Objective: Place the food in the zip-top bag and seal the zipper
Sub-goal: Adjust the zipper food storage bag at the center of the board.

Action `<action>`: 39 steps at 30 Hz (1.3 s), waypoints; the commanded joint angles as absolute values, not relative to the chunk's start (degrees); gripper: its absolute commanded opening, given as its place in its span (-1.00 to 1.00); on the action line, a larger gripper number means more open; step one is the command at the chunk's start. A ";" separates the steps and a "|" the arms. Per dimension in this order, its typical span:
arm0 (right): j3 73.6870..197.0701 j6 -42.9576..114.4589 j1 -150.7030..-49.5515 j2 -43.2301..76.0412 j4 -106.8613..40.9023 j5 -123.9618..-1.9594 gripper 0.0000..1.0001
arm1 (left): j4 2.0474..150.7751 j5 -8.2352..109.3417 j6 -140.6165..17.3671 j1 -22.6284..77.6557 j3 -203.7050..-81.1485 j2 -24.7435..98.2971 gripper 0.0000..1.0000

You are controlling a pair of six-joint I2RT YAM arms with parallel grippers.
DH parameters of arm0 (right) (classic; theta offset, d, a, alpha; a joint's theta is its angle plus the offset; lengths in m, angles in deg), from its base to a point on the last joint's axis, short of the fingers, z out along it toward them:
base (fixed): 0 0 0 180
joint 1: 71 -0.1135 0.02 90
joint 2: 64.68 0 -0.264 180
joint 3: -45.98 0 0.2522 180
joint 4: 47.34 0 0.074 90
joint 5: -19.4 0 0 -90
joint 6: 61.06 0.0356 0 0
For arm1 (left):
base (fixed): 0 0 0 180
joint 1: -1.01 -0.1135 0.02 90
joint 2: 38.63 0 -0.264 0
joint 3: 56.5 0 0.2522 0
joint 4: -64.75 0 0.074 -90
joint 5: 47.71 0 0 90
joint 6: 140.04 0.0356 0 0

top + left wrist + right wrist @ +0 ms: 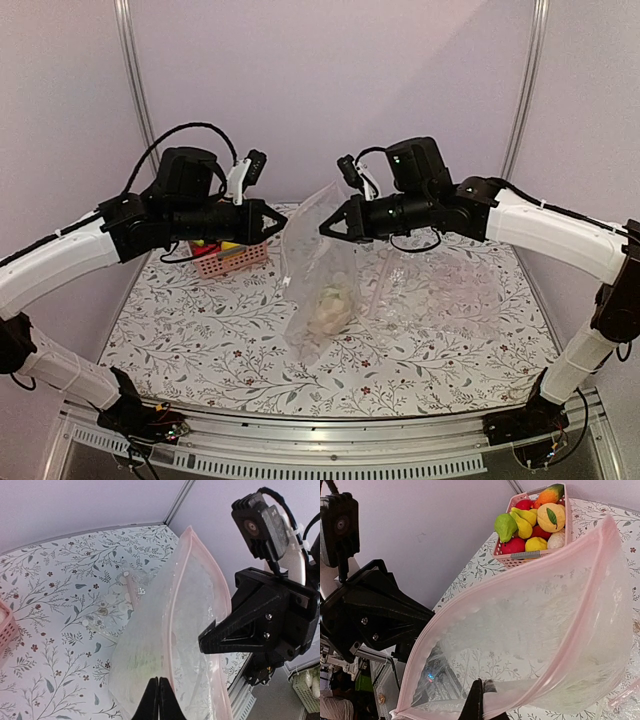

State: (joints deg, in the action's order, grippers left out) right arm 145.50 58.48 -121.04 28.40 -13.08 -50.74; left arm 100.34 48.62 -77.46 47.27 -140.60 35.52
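Note:
The zip-top bag (pixel 318 262) hangs above the table between my two grippers, with its mouth spread into a lens shape. My left gripper (pixel 283 226) is shut just outside one side of the pale pink zipper (pixel 172 605), and its tips (pixel 158 700) hold nothing. My right gripper (pixel 323 228) is shut on the opposite rim (pixel 479 702). A whitish food piece (pixel 332 305) lies in the bag's bottom. Several more food pieces (pixel 530 527), red, yellow, green and orange, sit in the pink basket (pixel 518 556).
The pink basket (pixel 232 260) stands at the back left behind my left gripper. A larger crinkled clear bag (pixel 440 285) lies flat on the floral tabletop (pixel 200 330) to the right; it also shows in the left wrist view (pixel 112 602).

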 commanded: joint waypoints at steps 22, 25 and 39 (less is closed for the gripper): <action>156.73 50.96 -121.32 29.46 -5.15 -48.59 -1.00 | 103.37 46.08 -76.61 44.25 -142.23 30.80 -0.50; 156.61 51.14 -121.38 30.39 -4.69 -47.77 -1.00 | 105.44 45.76 -76.13 42.12 -142.60 30.32 -0.17; 155.30 52.22 -121.43 31.96 -5.06 -46.56 -1.00 | 113.44 46.40 -70.57 19.93 -145.86 38.32 0.67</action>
State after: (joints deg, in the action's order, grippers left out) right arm 155.27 52.03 -121.19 31.51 -3.99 -47.44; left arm 110.46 47.70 -72.33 24.98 -145.43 34.27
